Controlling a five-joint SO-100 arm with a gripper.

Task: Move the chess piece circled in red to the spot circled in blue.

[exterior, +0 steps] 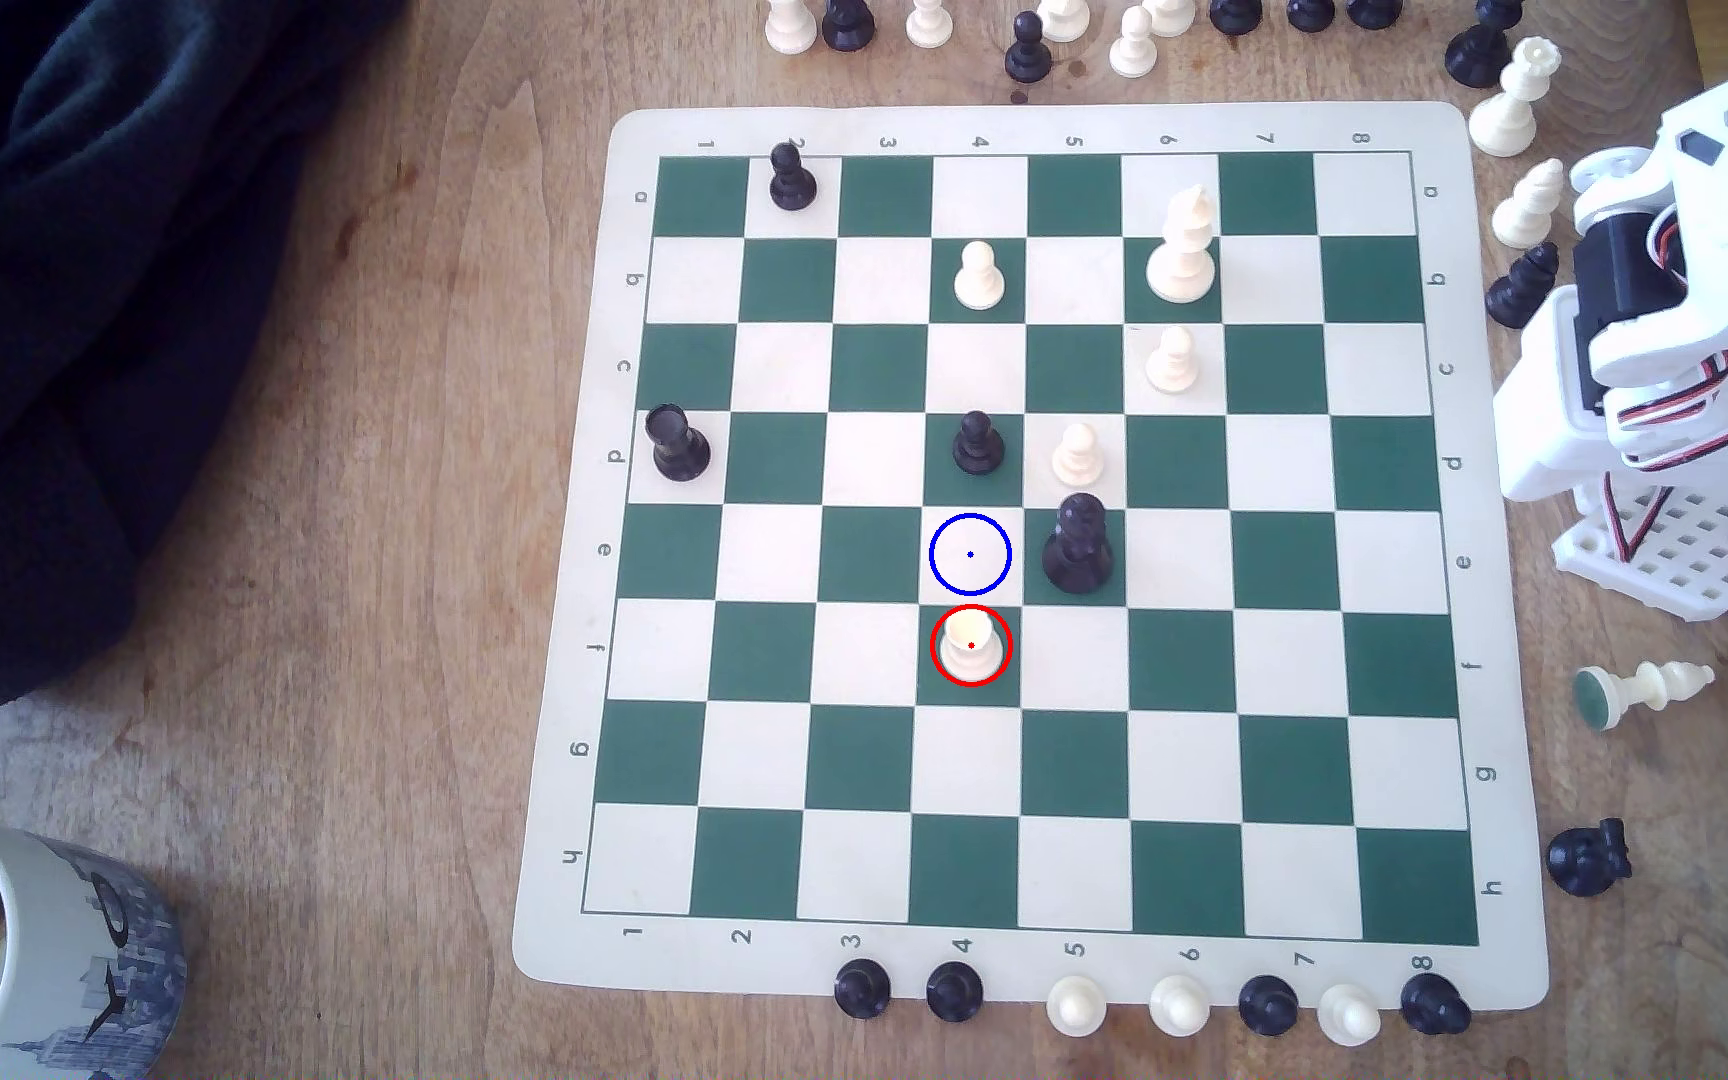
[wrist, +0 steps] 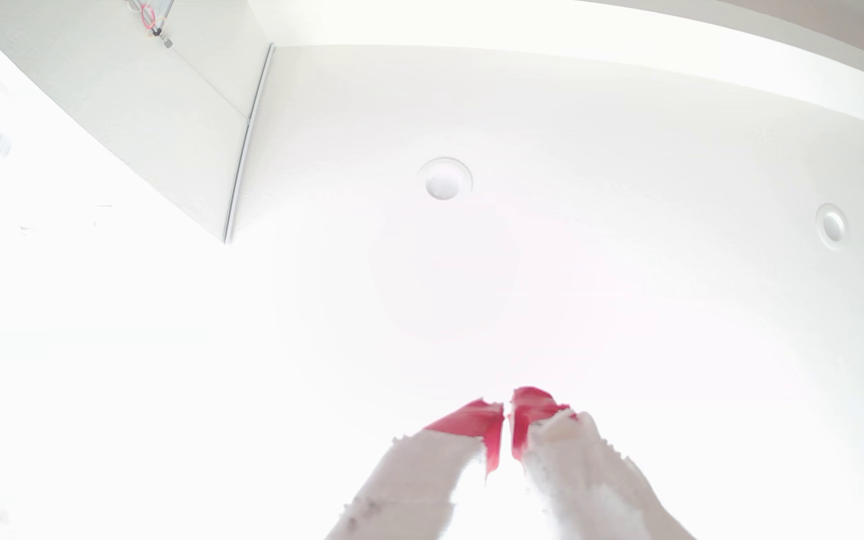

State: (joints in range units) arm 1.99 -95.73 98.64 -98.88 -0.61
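Three cream pawns, one cream rook, one cream bishop (exterior: 1184,249) and four black pieces stand on the chessboard (exterior: 569,623), the wide-topped, flare-based red-circled rook (exterior: 970,649) on a green square touching the blue-ringed cream square (exterior: 970,555), while the red-tipped gripper (wrist: 507,415) is closed, empty.

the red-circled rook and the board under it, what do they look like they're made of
The small cream-white rook circled in red looks like moulded plastic: smooth, uniform colour, with a soft sheen on its wide top. The green-and-cream chessboard mat appears to be a thin flexible sheet, likely vinyl, though that is uncertain: rounded corners, matte printed squares, and edges lying slightly wavy on the brown wooden table, which shows grain.
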